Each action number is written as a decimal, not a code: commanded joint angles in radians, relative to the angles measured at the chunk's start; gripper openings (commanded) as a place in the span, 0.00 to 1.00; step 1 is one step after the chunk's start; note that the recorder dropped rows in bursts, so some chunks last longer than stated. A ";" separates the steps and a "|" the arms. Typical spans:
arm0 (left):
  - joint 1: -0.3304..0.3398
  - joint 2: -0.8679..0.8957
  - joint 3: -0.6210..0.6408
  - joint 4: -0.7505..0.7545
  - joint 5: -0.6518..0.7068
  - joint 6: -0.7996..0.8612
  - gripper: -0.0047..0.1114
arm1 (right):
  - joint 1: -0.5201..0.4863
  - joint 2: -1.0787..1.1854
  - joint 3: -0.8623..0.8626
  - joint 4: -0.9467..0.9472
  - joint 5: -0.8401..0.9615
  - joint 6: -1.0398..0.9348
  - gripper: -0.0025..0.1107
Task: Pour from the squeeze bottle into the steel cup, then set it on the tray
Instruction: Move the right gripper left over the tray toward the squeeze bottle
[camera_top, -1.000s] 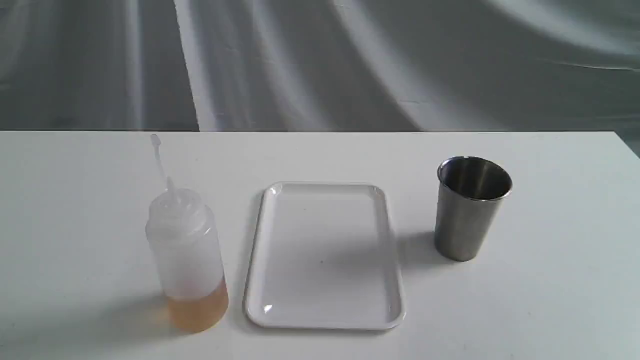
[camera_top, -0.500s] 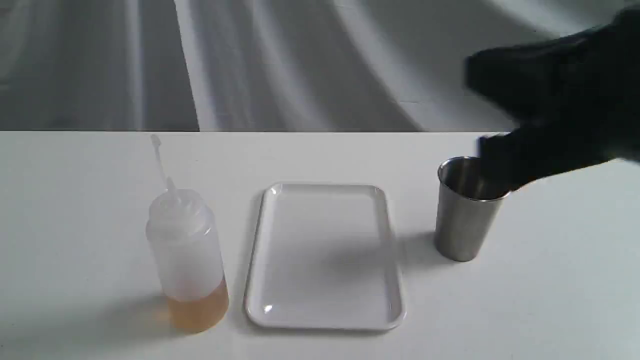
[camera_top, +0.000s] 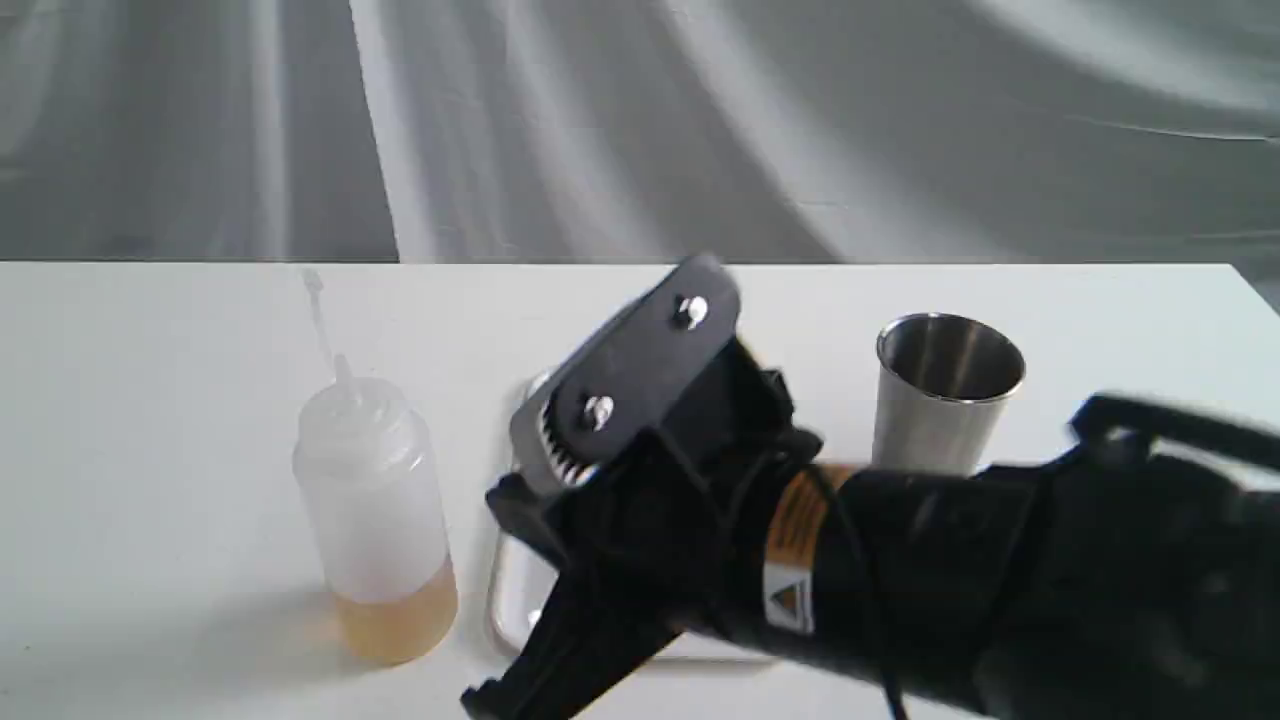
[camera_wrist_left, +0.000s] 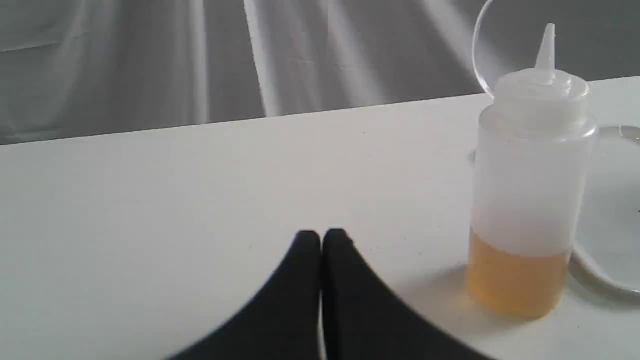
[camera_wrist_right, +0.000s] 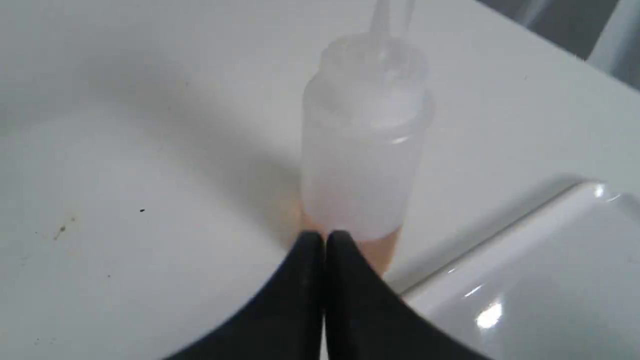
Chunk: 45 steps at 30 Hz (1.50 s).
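Observation:
The squeeze bottle (camera_top: 370, 500) stands upright at the left of the white table, amber liquid in its bottom. The white tray (camera_top: 508, 605) lies in the middle, mostly hidden under my right arm (camera_top: 900, 570). The steel cup (camera_top: 945, 385) stands upright and empty at the right. My right gripper (camera_wrist_right: 322, 235) is shut and empty; it points at the bottle (camera_wrist_right: 362, 165) from the tray's (camera_wrist_right: 550, 280) side, close to it but apart. My left gripper (camera_wrist_left: 321, 232) is shut and empty, well above the table, well short of the bottle (camera_wrist_left: 530, 190); the exterior view does not show it.
Bare white table (camera_top: 150, 450) surrounds the bottle on its left and behind. A grey draped cloth (camera_top: 600, 130) hangs behind the table's far edge. My right arm's black body crosses in front of the cup's lower half.
My right arm came in from the right, passed over the steel cup, and now reaches across the tray toward the bottle. Bottle, tray and cup have not moved.

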 joint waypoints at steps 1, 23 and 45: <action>-0.006 -0.003 0.004 -0.001 -0.007 -0.004 0.04 | 0.015 0.101 0.053 0.101 -0.179 -0.008 0.02; -0.006 -0.003 0.004 -0.001 -0.007 -0.005 0.04 | 0.017 0.350 0.049 0.262 -0.470 -0.085 0.14; -0.006 -0.003 0.004 -0.001 -0.007 -0.005 0.04 | 0.017 0.350 0.049 0.254 -0.434 -0.085 0.93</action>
